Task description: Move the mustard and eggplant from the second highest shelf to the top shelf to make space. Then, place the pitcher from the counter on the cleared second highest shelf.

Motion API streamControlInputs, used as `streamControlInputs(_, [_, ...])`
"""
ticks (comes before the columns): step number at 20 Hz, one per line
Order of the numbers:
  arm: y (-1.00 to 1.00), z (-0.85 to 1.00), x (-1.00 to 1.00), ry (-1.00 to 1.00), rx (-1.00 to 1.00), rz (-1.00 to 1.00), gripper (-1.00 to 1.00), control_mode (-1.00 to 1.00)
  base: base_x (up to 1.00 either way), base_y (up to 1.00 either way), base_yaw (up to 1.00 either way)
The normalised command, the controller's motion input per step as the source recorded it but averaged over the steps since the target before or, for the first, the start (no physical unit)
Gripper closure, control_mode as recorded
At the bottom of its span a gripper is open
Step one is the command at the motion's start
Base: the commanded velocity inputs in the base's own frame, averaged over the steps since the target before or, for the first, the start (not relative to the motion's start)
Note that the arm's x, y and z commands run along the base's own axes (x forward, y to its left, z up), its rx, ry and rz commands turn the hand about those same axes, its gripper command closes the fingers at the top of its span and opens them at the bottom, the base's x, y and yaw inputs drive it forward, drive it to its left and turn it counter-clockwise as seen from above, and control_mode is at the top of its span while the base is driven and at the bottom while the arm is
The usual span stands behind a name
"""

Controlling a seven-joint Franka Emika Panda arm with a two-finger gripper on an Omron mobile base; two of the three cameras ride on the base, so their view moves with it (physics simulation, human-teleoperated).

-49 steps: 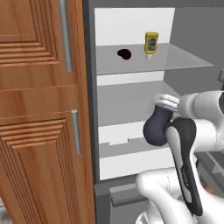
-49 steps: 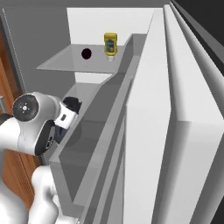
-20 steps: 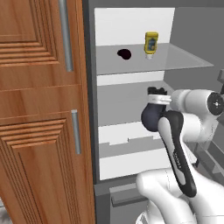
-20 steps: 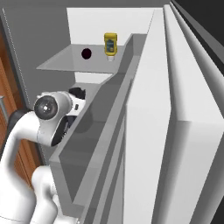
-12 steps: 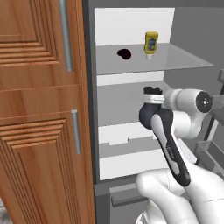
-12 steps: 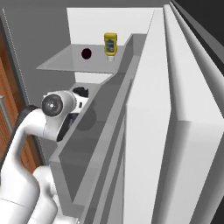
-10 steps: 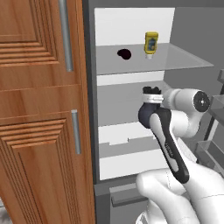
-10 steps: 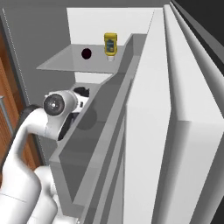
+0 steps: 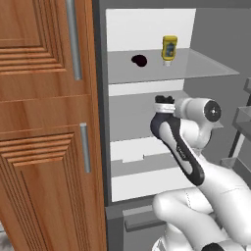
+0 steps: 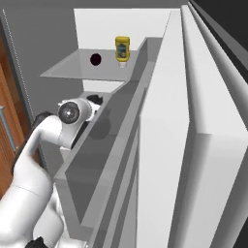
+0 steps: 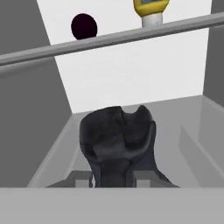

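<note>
- The fridge interior (image 9: 147,29) stands open, white-walled, ahead of the fingers, beside the wooden cabinet door (image 9: 44,122).
- The top shelf (image 9: 196,66) lies above the fingers and carries two things: the mustard and the eggplant, side by side but apart.
- The second highest shelf (image 11: 175,118) spreads just below and ahead of the fingers in the hand view; the pitcher is over its near part.
- The pitcher (image 11: 117,140), dark with a flared rim, is held between the fingers, its handle at the bottom of the hand view; whether its base touches the glass I cannot tell.
- The gripper (image 11: 113,177) is closed around the pitcher's handle, one finger (image 11: 81,178) on each side.
- The mustard (image 9: 169,48), yellow, stands cap-down above and beyond the fingers; its label is blue and white, the writing too small to read.
- The eggplant (image 9: 139,61), a dark oval, lies left of the mustard, up and beyond the fingers.
</note>
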Motion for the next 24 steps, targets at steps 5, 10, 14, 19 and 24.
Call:
streamControlInputs(5, [0.00,-0.01,0.49,0.00,0.00,0.00,1.00,-1.00,0.00,0.00,0.00])
streamControlInputs(10, [0.00,0.00,0.50,0.00,0.00,0.00,1.00,-1.00,0.00,0.00,0.00])
streamControlInputs(14, [-0.01,0.00,0.46,-0.02,0.00,0.00,1.00,-1.00,0.00,0.00,0.00])
streamControlInputs(19, [0.00,0.00,0.39,-0.04,0.00,0.00,1.00,-1.00,0.00,0.00,0.00])
streamControlInputs(24, [0.00,-0.02,0.32,-0.08,0.00,0.00,1.00,-1.00,0.00,0.00,0.00])
